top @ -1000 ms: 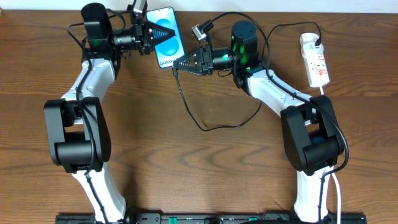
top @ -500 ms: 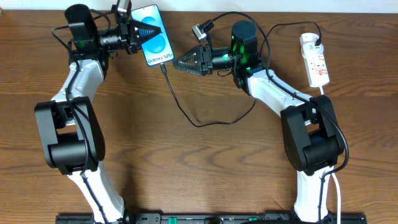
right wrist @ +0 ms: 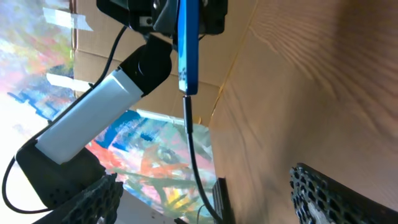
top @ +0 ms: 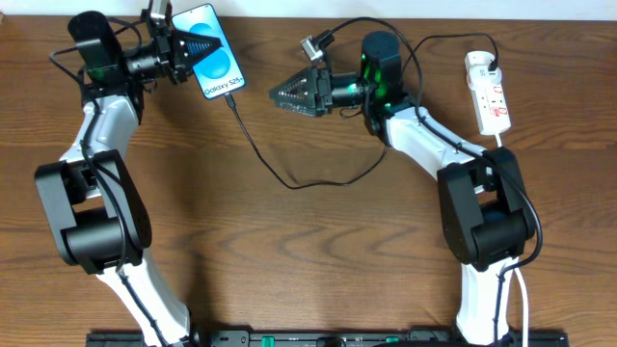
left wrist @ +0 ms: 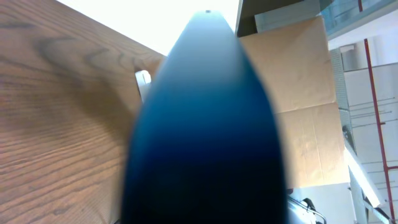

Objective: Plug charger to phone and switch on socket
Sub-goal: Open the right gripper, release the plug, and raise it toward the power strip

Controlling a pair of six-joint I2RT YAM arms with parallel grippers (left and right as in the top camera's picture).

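Observation:
The phone (top: 217,66), its blue screen lit, is lifted at the far left with my left gripper (top: 193,46) shut on its upper part. In the left wrist view the phone (left wrist: 205,124) fills the middle of the frame as a dark blue blur and hides the fingers. The charger cable (top: 289,183) hangs from the phone's lower edge, loops across the table and runs up to the socket (top: 492,101) at the far right. My right gripper (top: 278,94) stands open, apart from the cable. In the right wrist view the connector sits in the edge-on phone (right wrist: 188,43), with the cable (right wrist: 194,149) trailing down.
A thick white cord leaves the socket's near end toward the right arm. The table's far edge lies just behind the phone. Cardboard boxes (left wrist: 311,112) and a colourful sheet (right wrist: 155,149) stand beyond the table.
My left arm has carried the phone leftward, dragging the cable with it. My right gripper has opened, let go of the connector end and stayed in place.

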